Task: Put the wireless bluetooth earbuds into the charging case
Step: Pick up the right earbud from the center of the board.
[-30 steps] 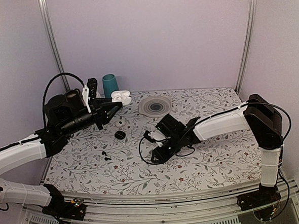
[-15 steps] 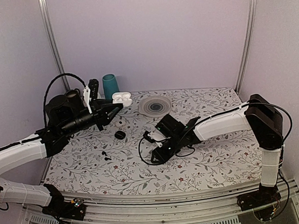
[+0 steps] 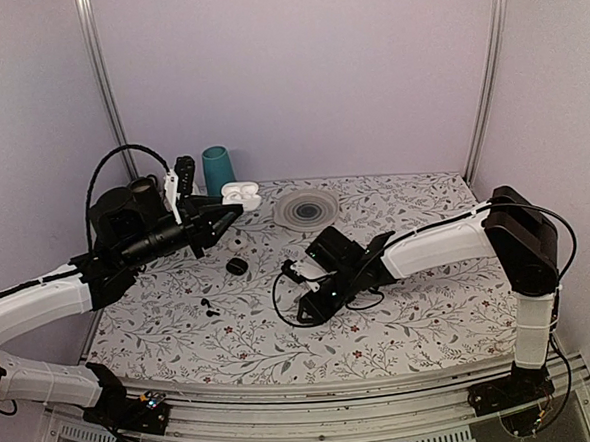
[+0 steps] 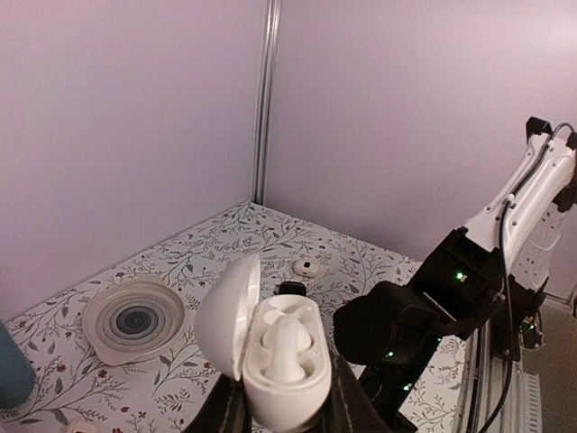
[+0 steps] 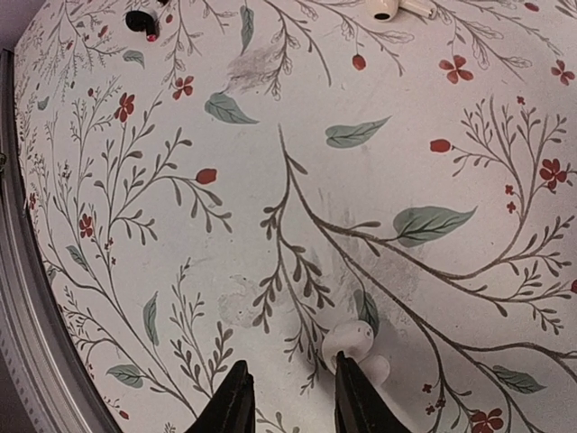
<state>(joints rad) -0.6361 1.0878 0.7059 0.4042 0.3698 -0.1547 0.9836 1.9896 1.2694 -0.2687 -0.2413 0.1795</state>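
Over the floral table, jaws of the left gripper clench the open white charging case, held aloft. Its wrist view shows no seated bud inside. Jaws of the right gripper hang released. Its view alone shows three loose buds: near white earbud at the tips, far white earbud, black earbud.

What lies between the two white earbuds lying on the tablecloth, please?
Only bare floral tablecloth, seen in the right wrist view: the near earbud sits beside the right gripper, the far earbud at the top edge.
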